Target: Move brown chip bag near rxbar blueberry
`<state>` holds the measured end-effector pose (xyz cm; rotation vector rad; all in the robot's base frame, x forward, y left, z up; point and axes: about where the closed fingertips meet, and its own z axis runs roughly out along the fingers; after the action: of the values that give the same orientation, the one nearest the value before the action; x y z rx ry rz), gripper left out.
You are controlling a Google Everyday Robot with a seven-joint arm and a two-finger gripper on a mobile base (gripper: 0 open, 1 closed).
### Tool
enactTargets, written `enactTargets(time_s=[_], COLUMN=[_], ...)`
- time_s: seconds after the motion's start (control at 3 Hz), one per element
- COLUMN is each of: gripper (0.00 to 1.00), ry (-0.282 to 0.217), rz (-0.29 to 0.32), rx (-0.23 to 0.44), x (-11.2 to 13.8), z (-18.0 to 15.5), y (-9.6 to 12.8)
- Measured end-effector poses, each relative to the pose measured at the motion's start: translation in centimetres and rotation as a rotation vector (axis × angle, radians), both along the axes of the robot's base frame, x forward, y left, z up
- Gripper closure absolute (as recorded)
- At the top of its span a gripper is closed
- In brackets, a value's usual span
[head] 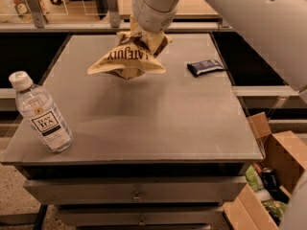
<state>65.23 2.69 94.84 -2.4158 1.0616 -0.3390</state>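
Note:
The brown chip bag (128, 57) hangs crumpled in the air above the middle back of the grey table (144, 123), its shadow on the surface below it. My gripper (144, 35) is shut on the bag's top, under the white arm that reaches in from the upper right. The rxbar blueberry (205, 66), a small dark navy bar, lies flat on the table to the right of the bag, apart from it.
A clear water bottle (41, 114) with a white cap stands near the table's front left edge. An open cardboard box (276, 171) with cans and wrappers sits on the floor at the right. Drawers are below the tabletop.

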Motion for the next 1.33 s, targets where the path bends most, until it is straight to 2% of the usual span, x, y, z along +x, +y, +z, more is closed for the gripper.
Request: enactTargets(time_s=[0.33,0.67,1.0,1.33], gripper=[1.00,1.00,1.00,1.00], ry=[-0.021,-0.033,-0.053,-0.066], rz=[-0.017,-0.043,-0.060,-0.065], rx=[0.042,0.078,0.107,0.121], x=[2.3,4.1,5.1,5.7], z=[0.2,0.4,0.1,-1.0], y=[-0.8,-2.8,-4.5,-4.6])
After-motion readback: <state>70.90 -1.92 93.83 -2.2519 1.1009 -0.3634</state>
